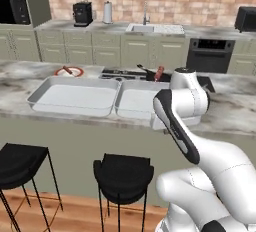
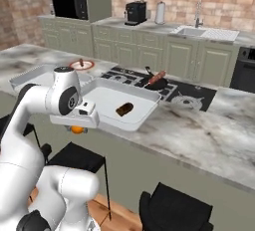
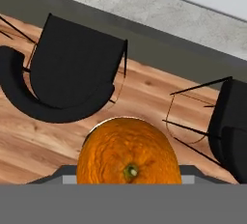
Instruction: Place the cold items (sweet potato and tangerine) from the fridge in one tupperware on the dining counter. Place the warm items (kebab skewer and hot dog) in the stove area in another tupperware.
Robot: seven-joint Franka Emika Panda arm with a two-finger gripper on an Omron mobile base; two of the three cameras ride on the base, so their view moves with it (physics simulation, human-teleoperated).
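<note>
Dining counter (image 2: 199, 125), marbled, runs across the scene; its right end is cut off by the frame. Two tupperwares sit side by side on it: the left one (image 1: 70, 96) bare, the right one (image 2: 107, 98) holding the sweet potato (image 2: 124, 109). Arm hides part of the right tray's near edge. Gripper (image 2: 77, 128) hangs just off the counter's near edge, above the stools (image 3: 72, 73), clamped around the tangerine (image 3: 129, 158); fingers mostly hidden behind the fruit.

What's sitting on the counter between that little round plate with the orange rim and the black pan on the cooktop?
Mostly the cooktop itself, with its burners. In the right base view nothing else lies between the plate and the pan.
</note>
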